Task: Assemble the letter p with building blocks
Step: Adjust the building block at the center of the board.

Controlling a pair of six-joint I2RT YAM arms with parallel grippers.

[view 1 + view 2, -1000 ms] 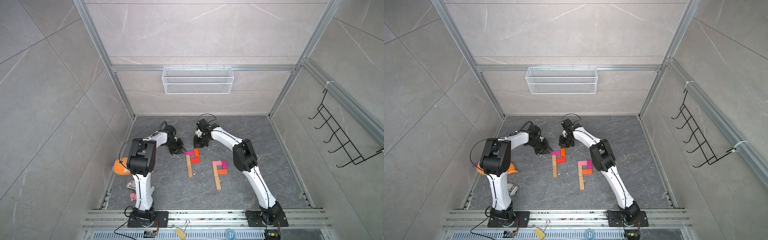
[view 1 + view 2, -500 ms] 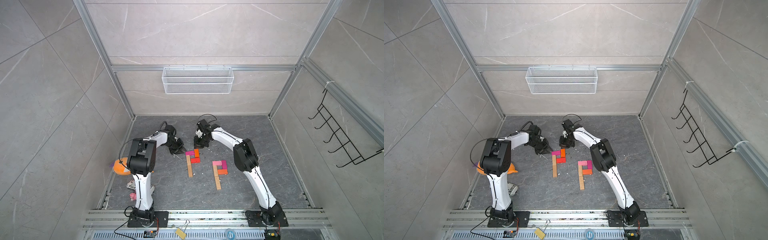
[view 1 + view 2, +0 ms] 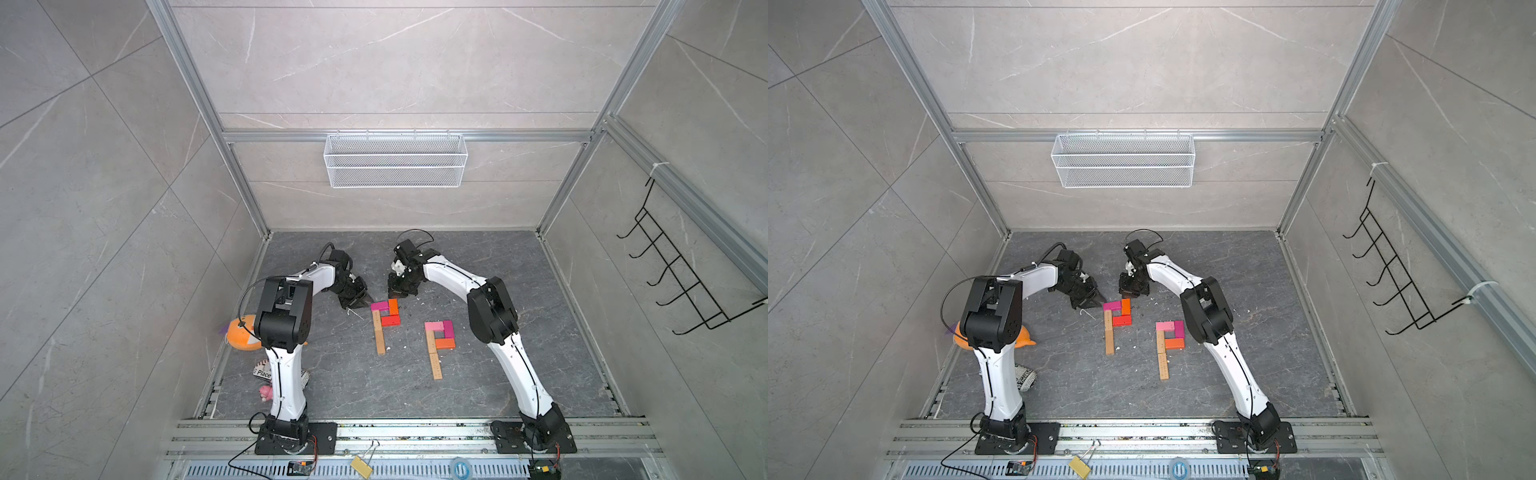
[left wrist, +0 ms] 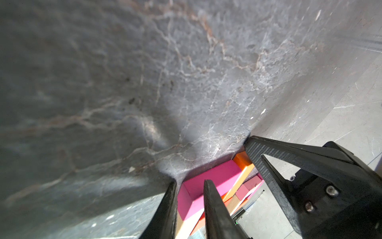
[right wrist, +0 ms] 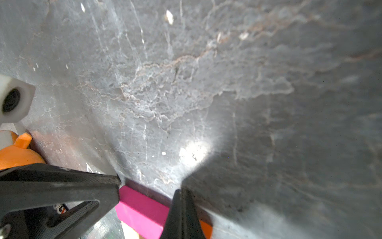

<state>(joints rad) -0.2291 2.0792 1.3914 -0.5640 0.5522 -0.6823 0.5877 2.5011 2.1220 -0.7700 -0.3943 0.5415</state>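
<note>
**Two grippers meet at the top of a block letter P**

The left gripper hovers low over the grey floor, its jaws a narrow gap apart. In the left wrist view its fingertips sit at the near end of a magenta block, which runs away from them. No grip on the block can be made out.

The right gripper faces the left one, with its jaws pressed fully together and nothing between them. In the right wrist view its tip sits just over the corner where the magenta block meets an orange block.

These two blocks, with a red block and a tan stem, form a letter p. It lies flat and spreads from both tips toward the arms' bases. A second letter p lies to the right of the first, apart from both tools. An orange plush fish sits far to the left of the left gripper.
</note>
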